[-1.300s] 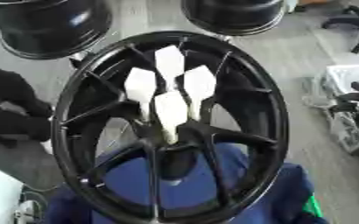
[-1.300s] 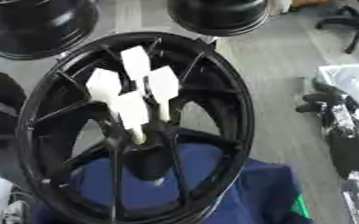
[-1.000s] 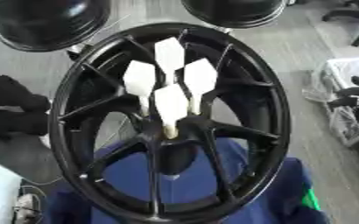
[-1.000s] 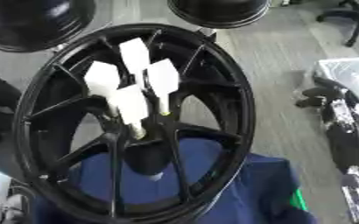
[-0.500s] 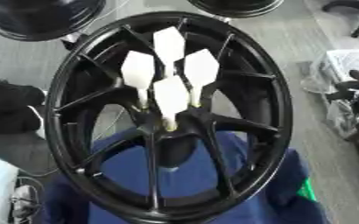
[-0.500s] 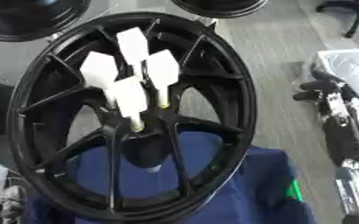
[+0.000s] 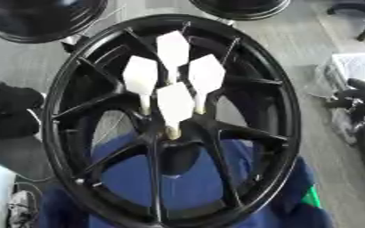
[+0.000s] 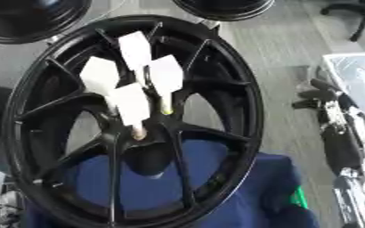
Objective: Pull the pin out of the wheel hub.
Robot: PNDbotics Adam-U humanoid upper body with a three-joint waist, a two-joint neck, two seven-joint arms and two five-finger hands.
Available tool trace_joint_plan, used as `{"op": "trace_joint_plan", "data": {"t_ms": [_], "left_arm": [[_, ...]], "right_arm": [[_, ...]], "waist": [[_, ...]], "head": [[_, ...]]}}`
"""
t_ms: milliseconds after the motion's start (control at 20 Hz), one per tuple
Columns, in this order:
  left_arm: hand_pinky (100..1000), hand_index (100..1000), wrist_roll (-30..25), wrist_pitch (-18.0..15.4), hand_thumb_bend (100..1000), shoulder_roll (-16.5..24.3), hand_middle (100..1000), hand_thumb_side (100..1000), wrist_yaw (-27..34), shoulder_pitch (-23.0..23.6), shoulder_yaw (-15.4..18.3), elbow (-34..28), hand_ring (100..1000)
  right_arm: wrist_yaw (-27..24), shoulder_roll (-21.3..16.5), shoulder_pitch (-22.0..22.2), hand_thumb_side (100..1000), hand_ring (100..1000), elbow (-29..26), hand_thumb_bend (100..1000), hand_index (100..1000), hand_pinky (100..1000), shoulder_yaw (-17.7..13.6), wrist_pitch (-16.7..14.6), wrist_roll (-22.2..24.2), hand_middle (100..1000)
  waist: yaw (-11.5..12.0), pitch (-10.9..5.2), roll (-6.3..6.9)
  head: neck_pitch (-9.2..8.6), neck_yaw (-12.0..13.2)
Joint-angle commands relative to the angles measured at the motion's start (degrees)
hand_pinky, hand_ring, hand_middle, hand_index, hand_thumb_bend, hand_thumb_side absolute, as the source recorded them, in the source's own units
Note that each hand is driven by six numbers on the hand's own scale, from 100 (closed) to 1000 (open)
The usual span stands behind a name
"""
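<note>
A big black spoked wheel [image 7: 283,111] stands tilted in the middle, over a blue cloth [image 7: 178,178]. Several white pins with flat pointed heads stick out of its hub [image 7: 170,133]; the nearest pin [image 7: 175,106] sits lowest, and the others [image 7: 172,51] fan out above it. My right hand [image 8: 316,95] lies off the wheel's right rim with relaxed fingers, holding nothing. A dark shape at the left edge is a person's legs and shoes, outside the rim and touching no pin.
Two more black rims lie at the back, one at the left [image 7: 38,18] and one at the right [image 7: 240,6]. A clear plastic bag [image 8: 357,75] is at the right edge, and a chair base [image 7: 361,11] is at the top right. Grey floor surrounds the wheel.
The whole picture has shifted, so the camera moved: the wheel now fills more of the view. Pins and hands keep their places relative to the wheel.
</note>
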Motion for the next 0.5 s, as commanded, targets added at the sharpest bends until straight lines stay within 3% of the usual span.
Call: {"op": "trace_joint_plan", "data": {"t_ms": [50, 250, 350, 500], "left_arm": [[753, 831, -4.8, -0.7, 100, 11.9, 813, 585, 1.5, -5.8, -0.7, -1.9, 911], [769, 842, -14.2, 2.1, 100, 23.0, 822, 585, 5.6, -16.7, -5.0, -1.9, 917], [783, 851, -20.5, 4.1, 100, 25.6, 832, 598, 5.6, -21.4, -7.8, -1.9, 923], [795, 858, -30.5, 5.9, 100, 26.3, 838, 609, 4.0, -27.0, -12.0, -1.9, 928]], "right_arm": [[0.8, -0.5, 0.3, 658, 617, -1.4, 100, 799, 1000, -0.6, -0.6, -0.5, 621], [0.9, -1.2, 1.3, 656, 618, -1.4, 100, 799, 1000, -0.5, -1.1, -0.5, 621], [0.9, -1.6, 1.6, 655, 618, -1.4, 100, 799, 1000, -0.4, -1.3, -0.4, 621], [0.7, -2.0, 2.0, 655, 618, -1.4, 100, 798, 1000, -0.3, -1.4, -0.3, 621]], "waist": [[-0.3, -1.0, 0.3], [-0.8, -1.84, 1.12], [-0.9, -2.21, 1.38], [-1.1, -2.59, 1.55]], "head": [[-0.78, -0.9], [-0.72, -1.6], [-0.69, -2.0], [-0.63, -2.5]]}}
